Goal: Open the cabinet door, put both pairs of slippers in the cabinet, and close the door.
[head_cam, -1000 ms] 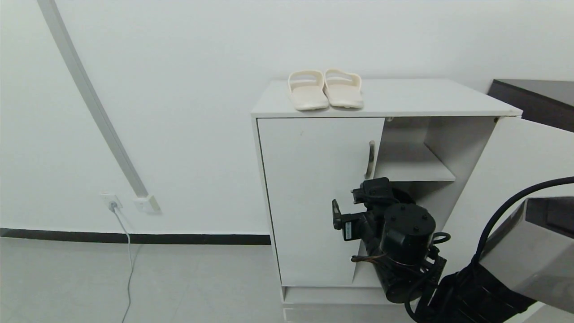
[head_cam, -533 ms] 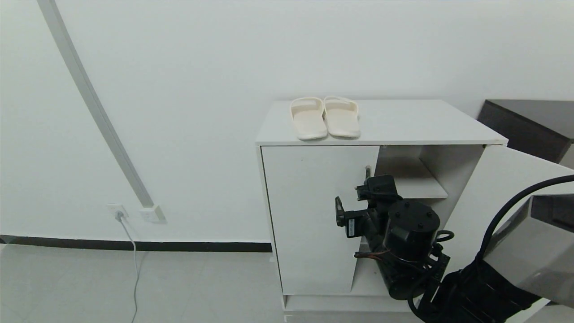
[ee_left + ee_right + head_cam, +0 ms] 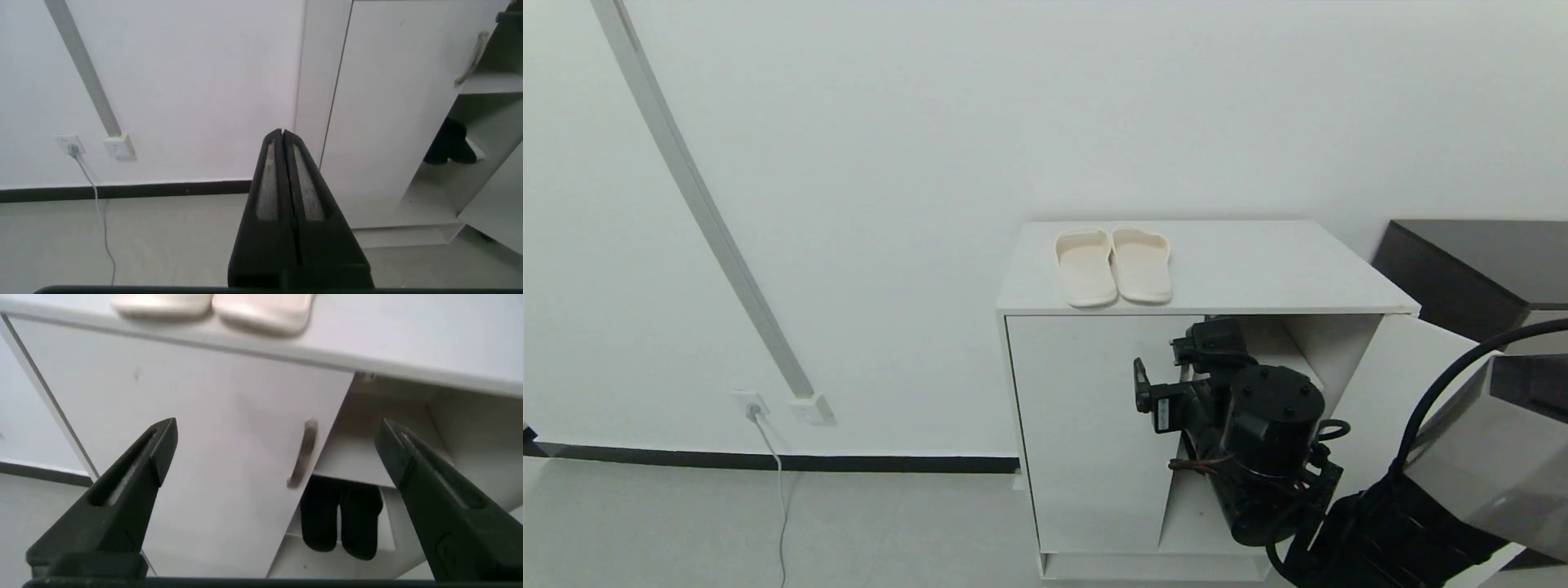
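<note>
The cabinet [image 3: 1258, 269] has its right door [image 3: 1409, 367] swung open and its left door [image 3: 1086, 425] shut. The black pair [image 3: 341, 514] stands inside, below the shelf [image 3: 359, 469], so the first pair is judged stowed. The cream pair [image 3: 1112, 266] lies on the top, side by side near the front edge, where it can be taken from the front. The right gripper [image 3: 278, 429] sits before the opening, just under the top, jaws spread wide and empty. In my judgement it is placed to go up for the cream pair. The left gripper [image 3: 283, 137] is low, off toward the cabinet's left, fingers pressed together on nothing. It appears parked clear of the work.
</note>
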Controlling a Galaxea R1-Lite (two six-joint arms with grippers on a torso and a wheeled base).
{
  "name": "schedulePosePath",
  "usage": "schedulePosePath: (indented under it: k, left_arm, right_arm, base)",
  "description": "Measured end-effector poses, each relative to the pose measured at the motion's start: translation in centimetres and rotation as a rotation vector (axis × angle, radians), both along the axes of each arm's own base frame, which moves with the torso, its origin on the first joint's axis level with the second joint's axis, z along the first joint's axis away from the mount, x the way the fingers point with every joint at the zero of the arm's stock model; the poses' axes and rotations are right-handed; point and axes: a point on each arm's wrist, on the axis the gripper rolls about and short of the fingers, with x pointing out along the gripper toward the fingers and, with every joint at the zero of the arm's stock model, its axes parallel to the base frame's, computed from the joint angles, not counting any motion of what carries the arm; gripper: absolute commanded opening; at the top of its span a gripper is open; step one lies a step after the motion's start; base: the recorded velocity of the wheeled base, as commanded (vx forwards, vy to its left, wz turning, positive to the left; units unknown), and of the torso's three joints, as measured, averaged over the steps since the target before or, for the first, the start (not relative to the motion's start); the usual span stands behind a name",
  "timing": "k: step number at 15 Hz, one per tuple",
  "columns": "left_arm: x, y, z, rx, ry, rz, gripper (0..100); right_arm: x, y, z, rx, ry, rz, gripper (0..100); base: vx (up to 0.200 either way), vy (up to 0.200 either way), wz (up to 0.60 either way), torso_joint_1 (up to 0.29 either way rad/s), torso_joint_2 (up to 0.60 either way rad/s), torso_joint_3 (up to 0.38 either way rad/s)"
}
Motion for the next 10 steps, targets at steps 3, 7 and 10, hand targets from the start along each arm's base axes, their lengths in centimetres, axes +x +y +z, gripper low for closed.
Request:
schedulePosePath:
  k: [3, 7, 10]
  left_arm:
    - [0.00, 0.00, 0.00, 0.000, 0.000, 0.000, 0]
    - [0.00, 0.00, 0.00, 0.000, 0.000, 0.000, 0]
    - [0.00, 0.00, 0.01, 0.000, -0.001, 0.000, 0]
  right_arm:
    - [-0.02, -0.02, -0.03, -0.001, 0.001, 0.000, 100]
    - [-0.08, -0.06, -0.08, -0.003, 0.003, 0.001, 100]
    - [-0.04, -0.07, 0.03, 0.007, -0.006, 0.012, 100]
  base:
    - [0.000, 0.000, 0.00, 0.247, -0.58, -0.330]
    - [0.000, 0.000, 0.00, 0.250, -0.57, -0.314]
    - [0.000, 0.000, 0.00, 0.152, -0.33, -0.180]
